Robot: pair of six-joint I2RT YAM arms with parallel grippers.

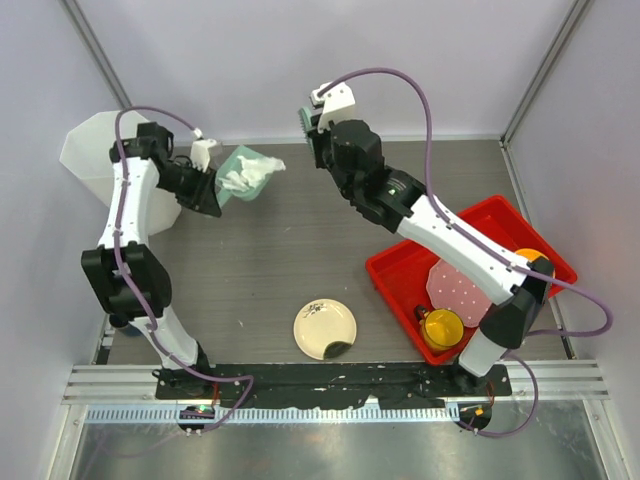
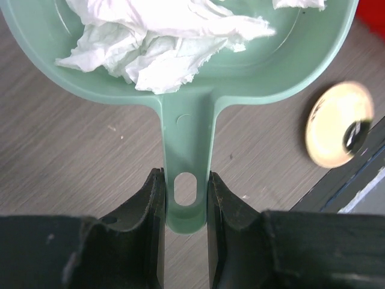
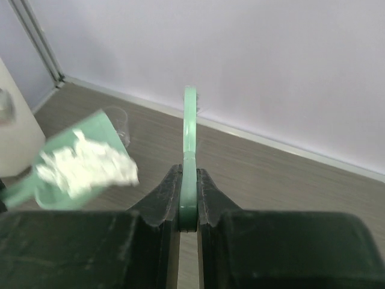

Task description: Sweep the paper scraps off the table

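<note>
Left gripper [image 2: 185, 198]: jaws closed to a narrow gap and clamped on the flat handle of the pale green plastic dustpan [image 2: 180, 72], one finger on each side of the hanging slot.

Paper scraps [image 2: 156, 36]: crumpled white tissue wads heaped in the dustpan bowl. In the overhead view the load [image 1: 250, 172] sits at upper left of centre, held above the dark wood-grain table [image 1: 260, 260]. Every wad we can find is in the pan.

Right gripper [image 3: 188, 205]: pinched fully shut on the thin handle of the green plastic brush [image 3: 190, 138], which stands upright, top centre of the overhead frame, apart from the pan.

Key relation: the pan's long axis runs left to right in the overhead view, handle at the left, bowl at the right. The white translucent plastic bin [image 1: 85, 155] stands further left, beyond the left arm, on the handle side. We judge the next move is a tip-out there. That needs the bowl swung round towards the upper left corner. The left arm is the nearer one.
</note>
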